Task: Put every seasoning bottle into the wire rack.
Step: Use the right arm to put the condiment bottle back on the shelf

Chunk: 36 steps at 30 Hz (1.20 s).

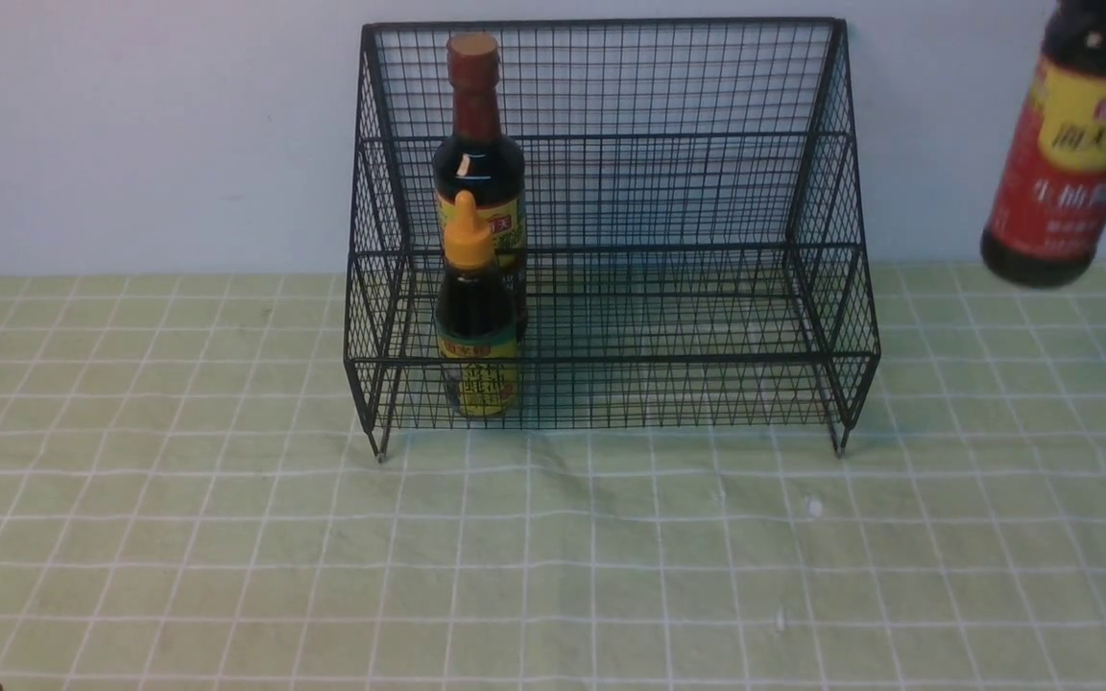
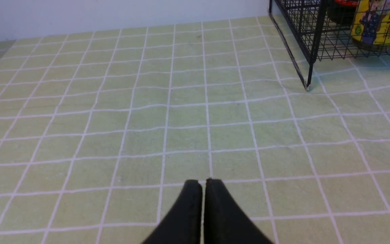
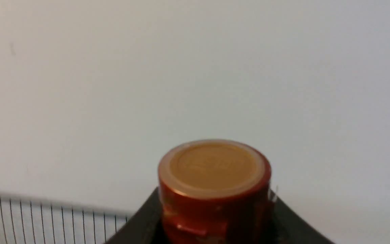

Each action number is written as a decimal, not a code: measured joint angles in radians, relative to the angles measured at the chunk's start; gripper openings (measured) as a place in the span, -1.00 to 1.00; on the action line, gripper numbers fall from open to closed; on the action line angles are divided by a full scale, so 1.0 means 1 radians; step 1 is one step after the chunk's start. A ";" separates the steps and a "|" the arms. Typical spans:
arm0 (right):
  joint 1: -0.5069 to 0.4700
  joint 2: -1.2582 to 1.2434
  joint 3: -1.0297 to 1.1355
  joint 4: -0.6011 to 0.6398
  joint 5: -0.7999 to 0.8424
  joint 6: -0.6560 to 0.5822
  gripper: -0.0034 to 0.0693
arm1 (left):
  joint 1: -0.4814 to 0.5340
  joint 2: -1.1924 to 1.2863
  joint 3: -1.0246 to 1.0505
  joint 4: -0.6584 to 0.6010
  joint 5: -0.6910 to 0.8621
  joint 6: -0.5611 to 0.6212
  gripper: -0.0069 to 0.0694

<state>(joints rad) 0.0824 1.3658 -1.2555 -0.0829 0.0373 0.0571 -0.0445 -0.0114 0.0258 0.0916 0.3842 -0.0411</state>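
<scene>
Hanging tilted at the right of the front view, the red-labelled bottle (image 1: 1067,173) was aloft, beyond the right side of the wire rack (image 1: 611,360); it appeared full, hence probably heavy, rigid, smooth and prone to swing or slip if gripped loosely. Inside the rack, the tall bottle (image 1: 479,163) stood behind the short bottle (image 1: 476,317) with the orange cap. The short bottle's body was judged the safer grasp point, its pointed cap offering little purchase. The left wrist view showed the left gripper (image 2: 204,184) closed, with nothing between its tips, above the tablecloth (image 2: 188,135). The right wrist view showed the right gripper clamped on the red-labelled bottle just below its brown-red cap (image 3: 215,169). Such a neck hold was considered suitable for upright lowering, provided that the low-hanging base cleared the rack's wires and the glass-like body avoided knocks.
</scene>
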 joint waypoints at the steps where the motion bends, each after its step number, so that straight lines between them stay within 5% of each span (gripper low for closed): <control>1: 0.000 0.007 -0.057 -0.001 -0.006 0.029 -0.14 | 0.000 0.000 0.000 0.000 0.000 0.000 -0.83; 20: 0.161 0.547 -0.699 -0.031 0.003 0.171 -0.14 | 0.000 0.000 0.000 0.000 0.000 0.000 -0.83; 27: 0.161 0.659 -0.738 -0.035 0.040 0.214 -0.14 | 0.000 0.000 0.000 0.000 0.000 0.000 -0.83; 36: 0.161 0.737 -0.738 -0.035 0.322 0.220 -0.14 | 0.000 0.000 0.000 0.000 0.000 0.000 -0.83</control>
<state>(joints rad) 0.2434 2.1025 -1.9938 -0.1179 0.3590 0.2766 -0.0445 -0.0114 0.0258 0.0916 0.3842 -0.0411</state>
